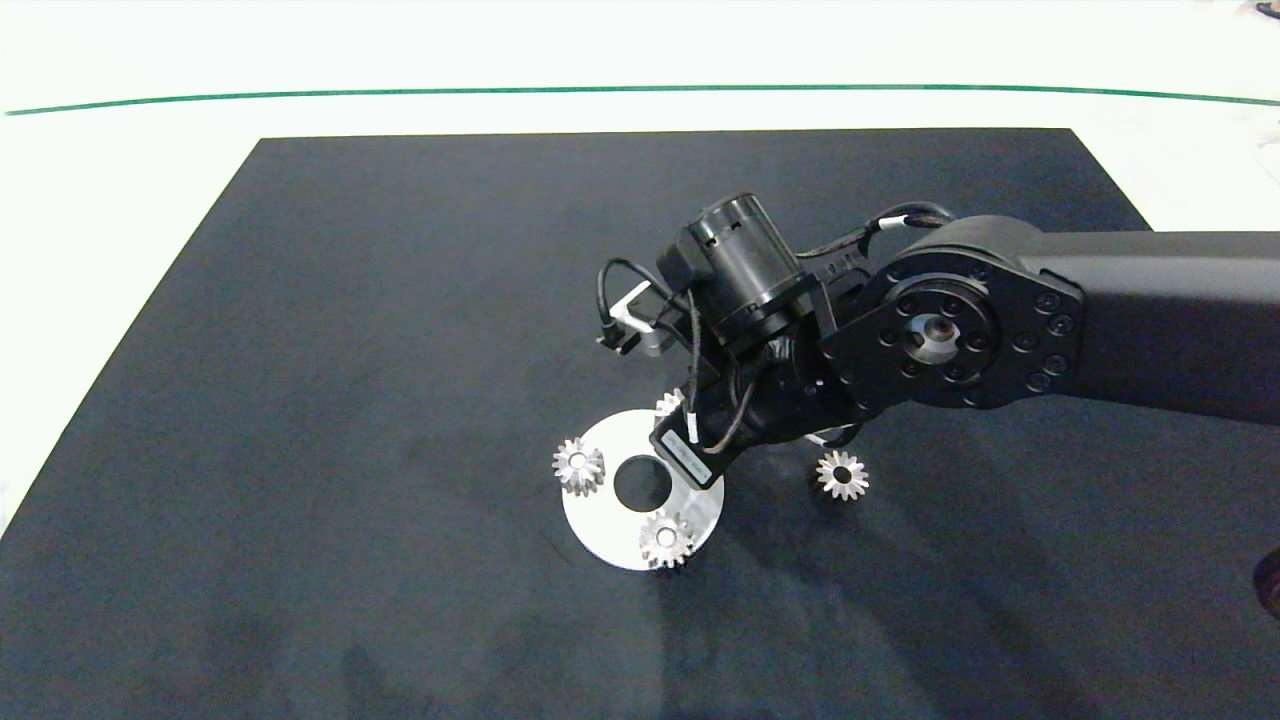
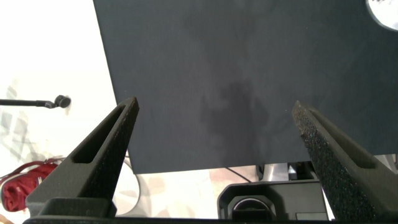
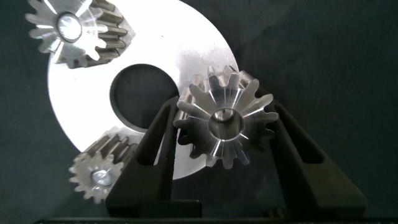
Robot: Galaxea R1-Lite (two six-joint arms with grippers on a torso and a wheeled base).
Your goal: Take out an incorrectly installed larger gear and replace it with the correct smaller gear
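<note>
The larger gear [image 3: 224,121] stands at the rim of a round silver plate [image 3: 81,106] that has a centre hole. My right gripper [image 3: 222,115] points down over it, its fingers [image 3: 155,149] pressed against the teeth on both sides. In the head view only a sliver of that gear [image 1: 668,403] shows under the right arm [image 1: 1100,320]. Two small gears sit on the plate [image 1: 600,520], one at its left edge [image 1: 578,465] and one at its near edge [image 1: 666,540]. The smaller gear [image 1: 842,474] lies loose on the mat, right of the plate. My left gripper [image 2: 214,118] hangs open and empty, out of the head view.
A black mat [image 1: 350,350] covers most of the white table, with a green line [image 1: 400,95] beyond its far edge. The left wrist view shows the mat's edge, a red object [image 2: 25,186] and part of the robot's base [image 2: 273,199] below.
</note>
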